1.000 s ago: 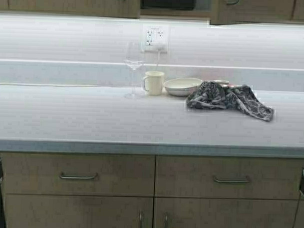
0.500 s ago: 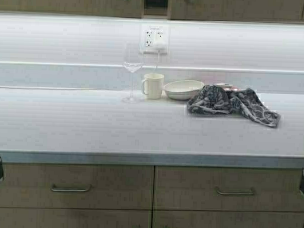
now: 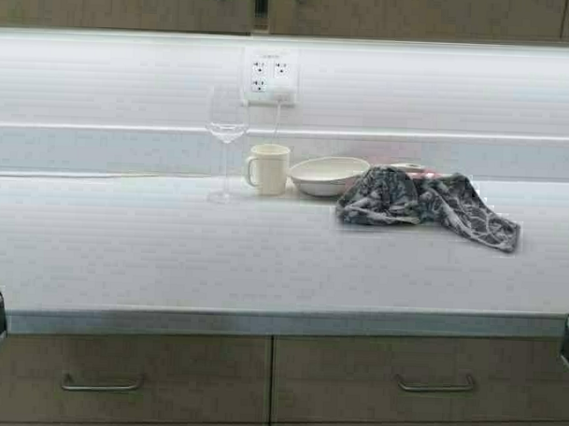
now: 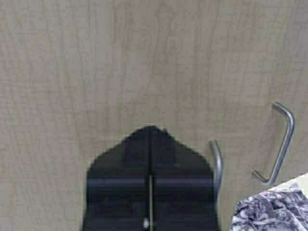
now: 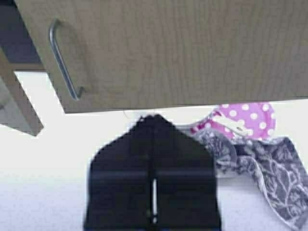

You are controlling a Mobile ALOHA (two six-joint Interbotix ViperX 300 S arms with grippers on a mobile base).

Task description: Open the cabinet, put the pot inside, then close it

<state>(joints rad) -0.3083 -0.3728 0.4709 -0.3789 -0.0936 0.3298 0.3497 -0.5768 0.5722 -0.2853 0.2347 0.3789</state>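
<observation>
the long pale counter [image 3: 171, 256] fills most of the high view, running from side to side. under its front edge are the floor drawers [image 3: 129, 376] with flat metal pulls. along the very top of that view is the bottom edge of the cabinet [image 3: 123, 6], the one hung on the wall, with its two tan doors nearly meeting and a thin dark gap between them. the pot can't be seen in any view, so i can't tell where it is

in the left wrist view the cabinet door [image 4: 96, 62] fills the frame, with two slim metal handles [image 4: 281, 144] off to one side. the left gripper [image 4: 150, 132] is right up near the wood, just beside the nearer handle, and its fingers are pressed together with nothing between them

in the right wrist view the right gripper [image 5: 154, 120] sits just under the bottom edge of the other door [image 5: 192, 48], which stands a little ajar with a dark gap behind its handle [image 5: 62, 60]. its fingers are pressed together too, holding nothing

on the counter by the back wall, a crumpled grey patterned cloth [image 3: 420, 207] lies to the right. just left of it is a shallow white bowl [image 3: 329, 175], then a cream mug [image 3: 267, 168], then a tall wine glass [image 3: 226, 141]. a pink spotted plate [image 5: 245, 120] peeks out from behind the cloth. a white wall socket [image 3: 269, 77] is above the mug
</observation>
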